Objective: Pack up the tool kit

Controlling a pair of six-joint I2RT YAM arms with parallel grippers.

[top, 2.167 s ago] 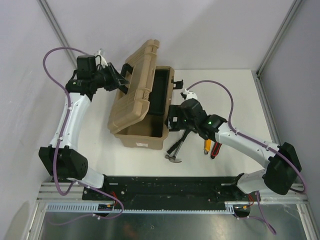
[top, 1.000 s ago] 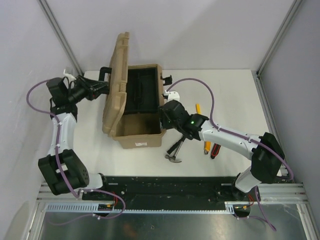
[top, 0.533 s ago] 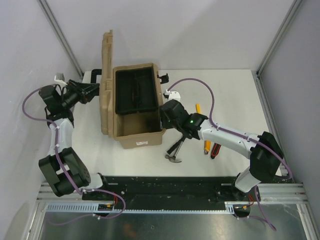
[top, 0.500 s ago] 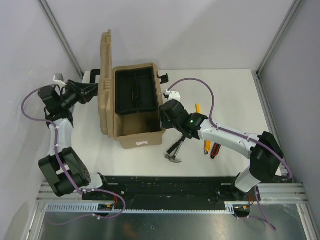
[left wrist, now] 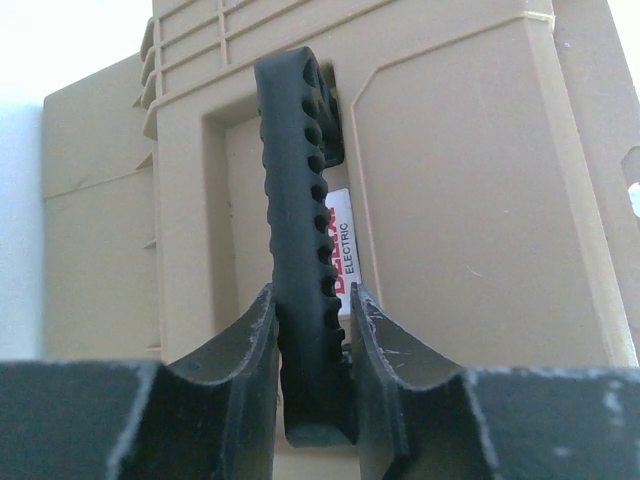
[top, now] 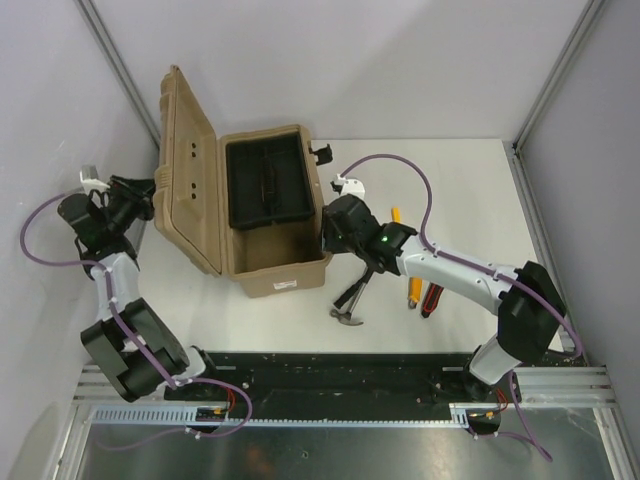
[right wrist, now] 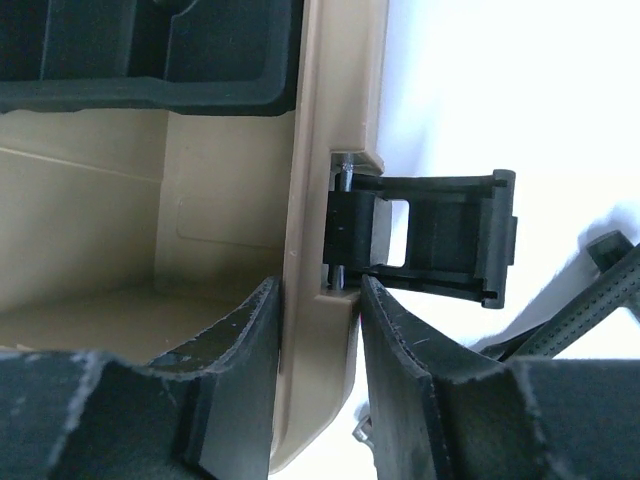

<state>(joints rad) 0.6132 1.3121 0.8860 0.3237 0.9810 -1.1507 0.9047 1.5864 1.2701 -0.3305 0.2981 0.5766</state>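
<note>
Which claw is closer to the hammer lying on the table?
Right. The right claw grips the toolbox wall just beside the hammer; the left claw holds the lid handle across the box.

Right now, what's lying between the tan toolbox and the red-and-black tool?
The hammer and an orange utility knife lie there on the table; the top view shows them.

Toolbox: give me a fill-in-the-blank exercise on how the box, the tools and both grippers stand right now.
1. The left gripper is clamped on the lid's black ___.
2. The right gripper grips the toolbox by its side wall, next to a black ___.
3. The lid of the box stands ___.
4. The hammer lies outside the box, on the ___.

Missing words: handle, latch, open, table.
</note>
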